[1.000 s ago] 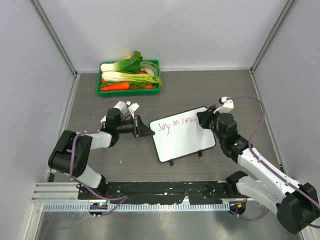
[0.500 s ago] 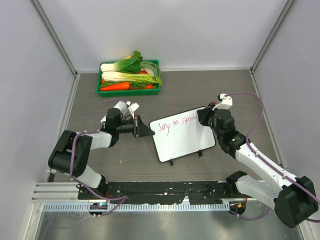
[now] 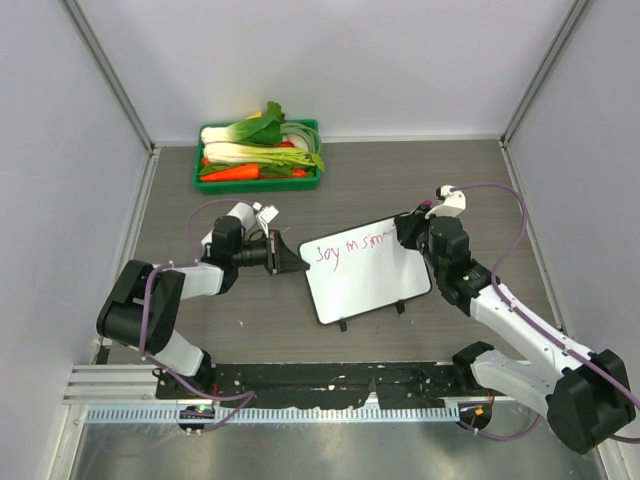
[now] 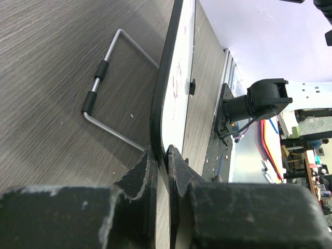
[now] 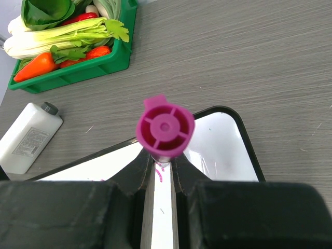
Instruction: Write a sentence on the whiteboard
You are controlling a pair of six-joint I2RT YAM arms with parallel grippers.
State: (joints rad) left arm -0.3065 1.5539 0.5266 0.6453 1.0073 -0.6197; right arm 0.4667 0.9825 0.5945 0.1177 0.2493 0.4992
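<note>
The whiteboard [image 3: 365, 275] stands tilted on its wire feet in the middle of the table. Pink handwritten words [image 3: 348, 247] run along its top edge. My left gripper [image 3: 285, 254] is shut on the board's left edge, seen edge-on in the left wrist view [image 4: 167, 101]. My right gripper [image 3: 409, 233] is shut on a pink marker [image 5: 165, 128] held upright, its tip against the board [image 5: 218, 150] near the upper right corner, at the end of the writing [image 5: 160, 175]. The marker's tip is hidden by its own body.
A green tray [image 3: 258, 181] of vegetables sits at the back left, also in the right wrist view [image 5: 78, 70]. A small white bottle [image 5: 28, 137] lies left of the board. The board's wire stand [image 4: 111, 91] rests on the table. Walls close in on three sides.
My right gripper has shifted slightly up and right along the board's top edge with the marker. The left arm and the board have not moved.
</note>
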